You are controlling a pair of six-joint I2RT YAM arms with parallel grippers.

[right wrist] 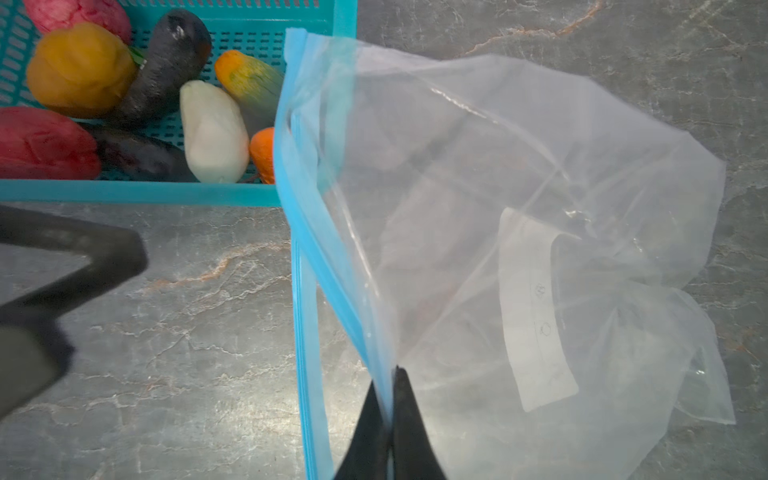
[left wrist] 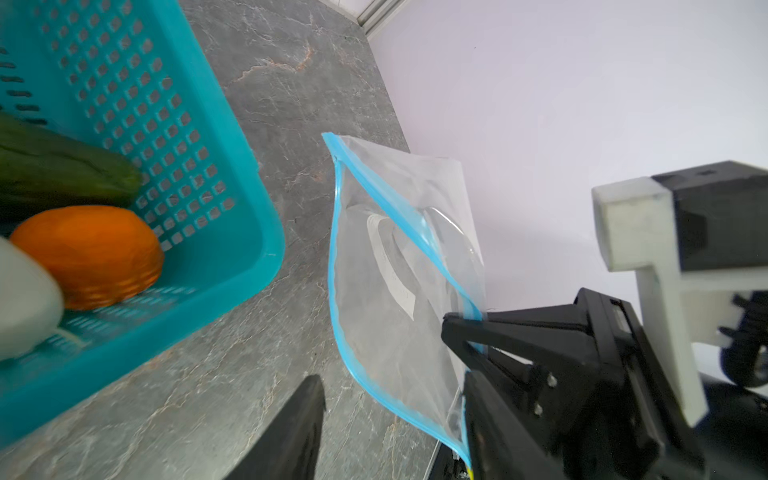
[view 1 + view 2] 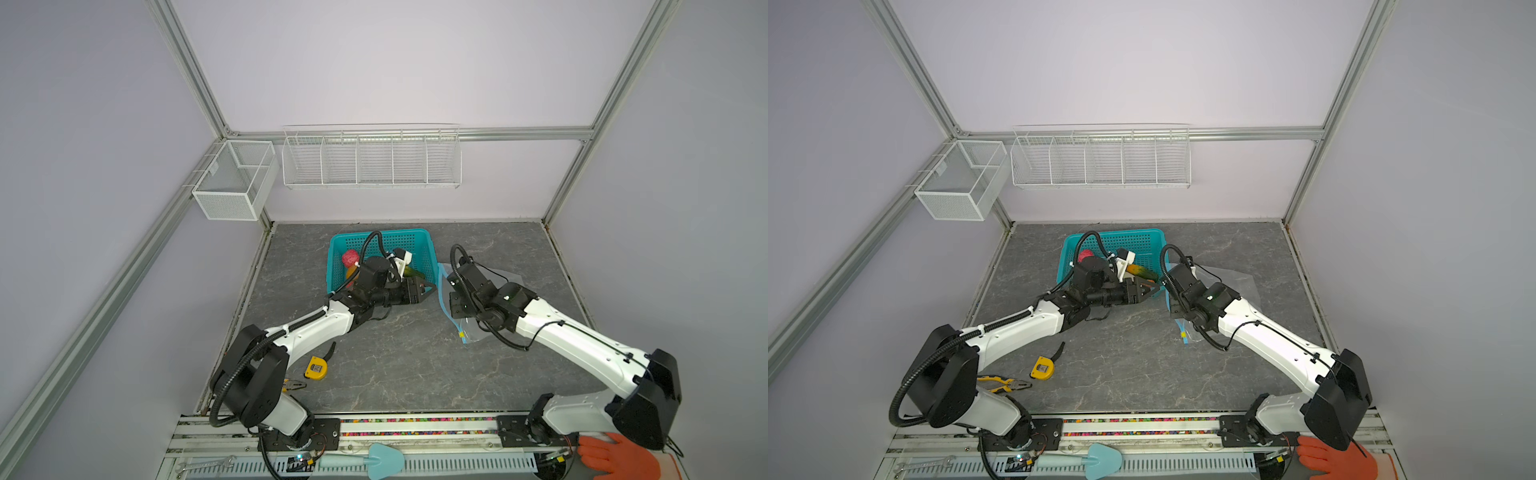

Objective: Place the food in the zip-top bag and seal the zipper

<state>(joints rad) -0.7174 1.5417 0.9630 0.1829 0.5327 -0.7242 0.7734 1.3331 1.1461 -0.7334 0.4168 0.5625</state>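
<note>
Grey marble-effect tabletop (image 3: 395,374), lilac walls, aluminium frame, white wire rack (image 3: 372,160) on the back wall. Item: teal basket (image 3: 415,249), centre of both top views, holding the food (image 1: 214,133): white, orange, yellow, red, pink, dark and green pieces, all inside it, none bagged. Item: zip-top bag (image 1: 498,187), on the table just right of the basket, mouth gaping toward it, apparently empty bar a white label (image 1: 536,316). Zipper (image 1: 305,249): light-blue strip, yellow slider (image 3: 461,333) at its lower end. Right gripper (image 1: 391,386): clamped on the bag's upper lip at the strip, holding it raised. Left gripper (image 3: 429,288): between basket and bag, jaws parted, nothing seen between them. Handling, judged: the film is thin, limp and slippery and would likely collapse if released, so take it by the stiffer strip. The food looks light and rounded, so grip across the middle. Obscured: the left arm covers much of the basket from above, the right arm hides the bag's middle, and the label is unreadable. Yellow tape measure (image 3: 316,368), lower left, is not part of the lot.
</note>
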